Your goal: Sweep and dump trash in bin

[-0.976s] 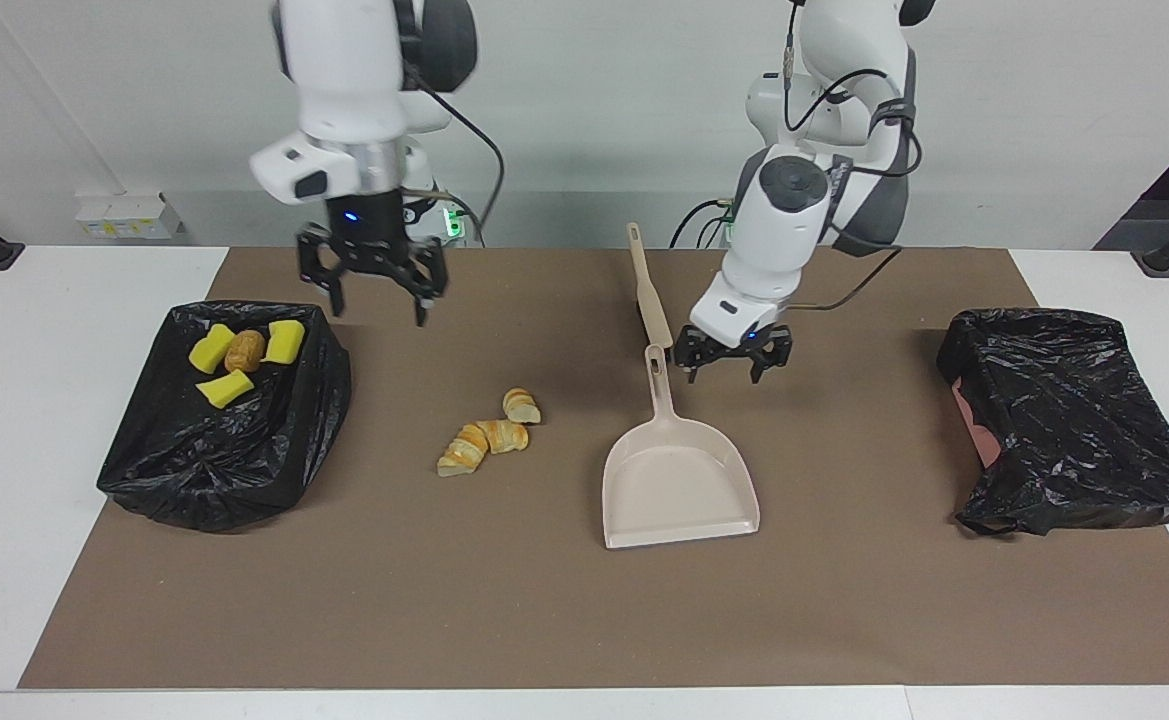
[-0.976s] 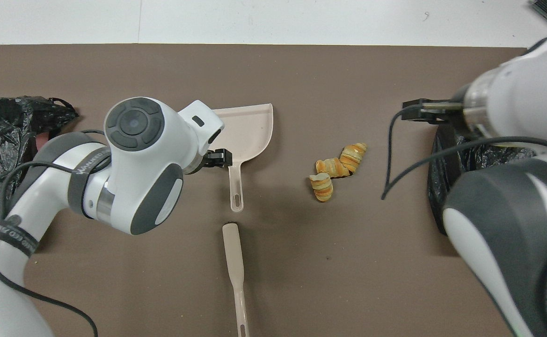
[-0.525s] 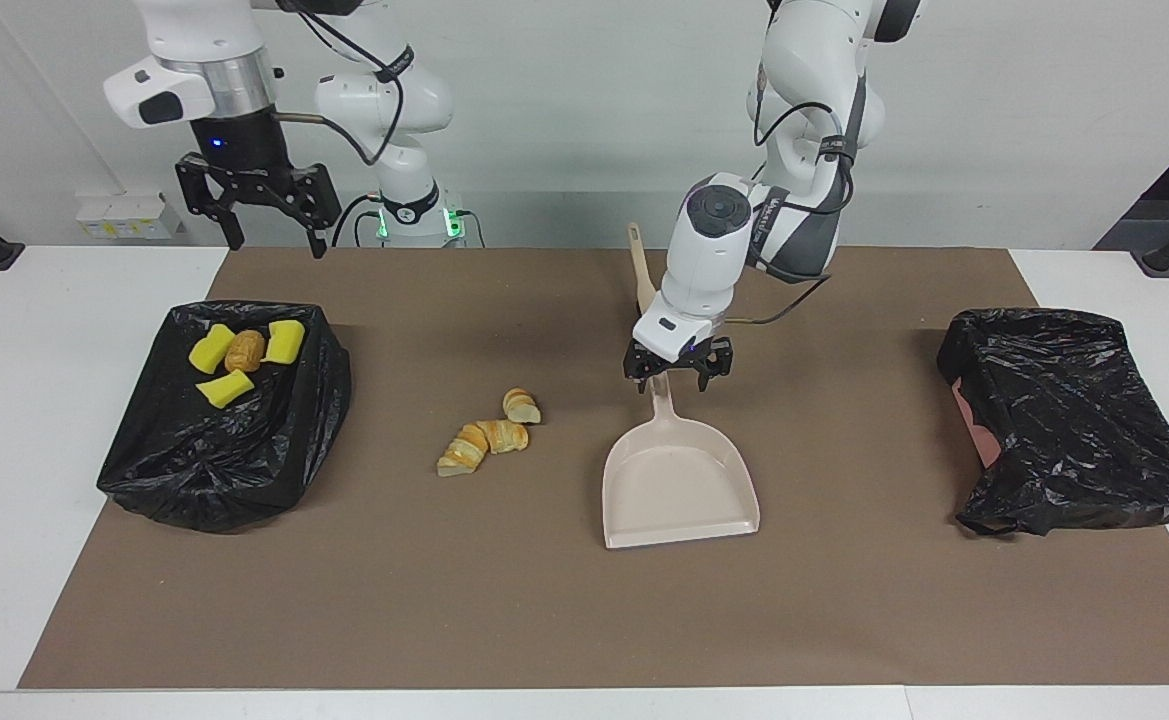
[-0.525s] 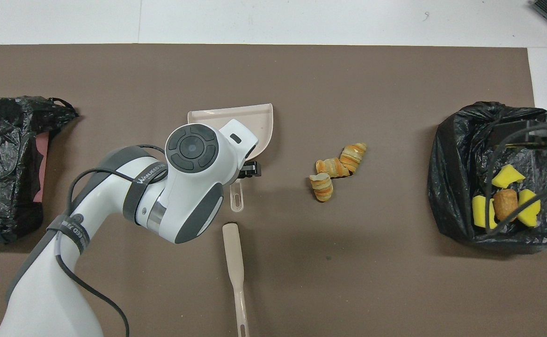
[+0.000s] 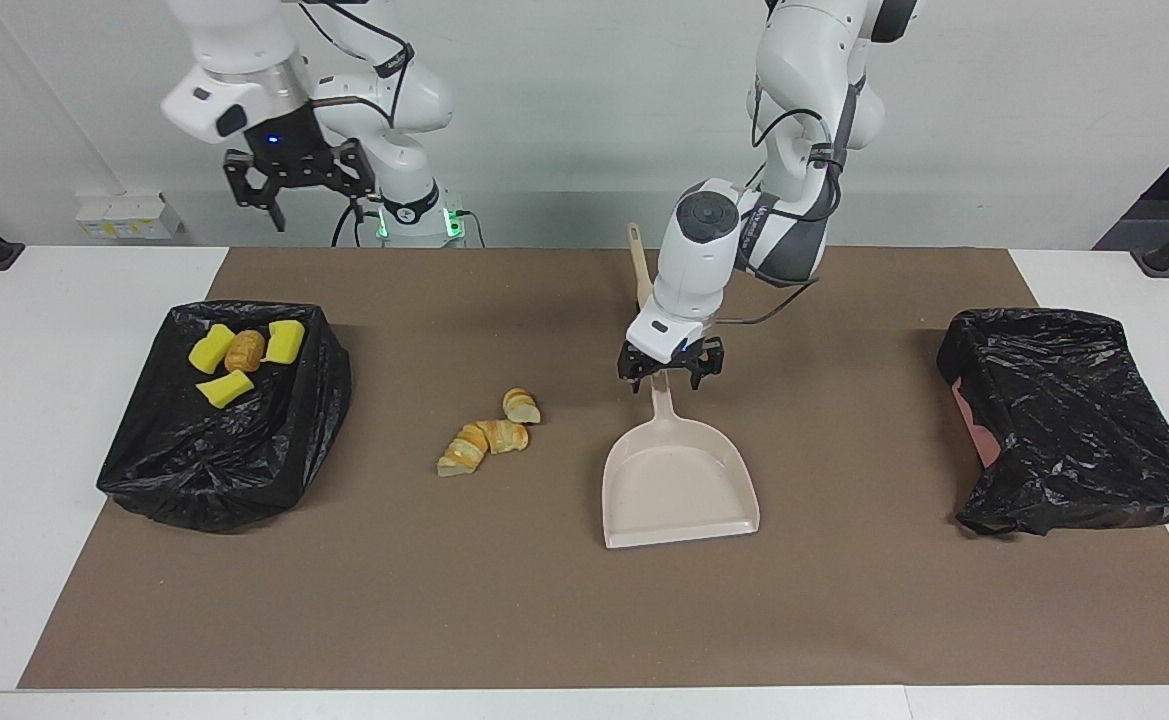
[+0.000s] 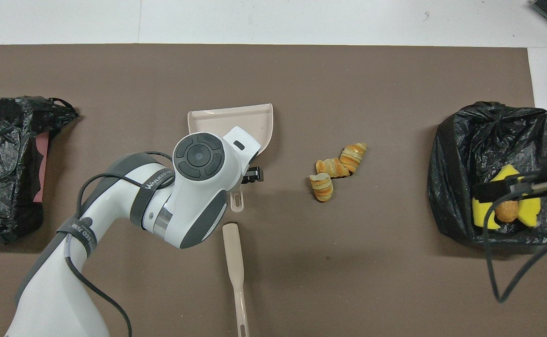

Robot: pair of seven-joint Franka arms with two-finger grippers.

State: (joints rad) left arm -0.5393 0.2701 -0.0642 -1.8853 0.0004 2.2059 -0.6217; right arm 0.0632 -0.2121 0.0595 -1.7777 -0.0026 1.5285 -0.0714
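Overhead view: left arm point(image 6: 161, 196) band reads "WANJEED", rest unreadable

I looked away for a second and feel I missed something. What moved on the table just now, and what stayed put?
The left gripper slid sideways and now sits open astride the dustpan handle, not yet gripping it. The right gripper pulled back toward the robots, open and empty. The bread pieces, the brush, both bins and the yellow wedges stayed put.
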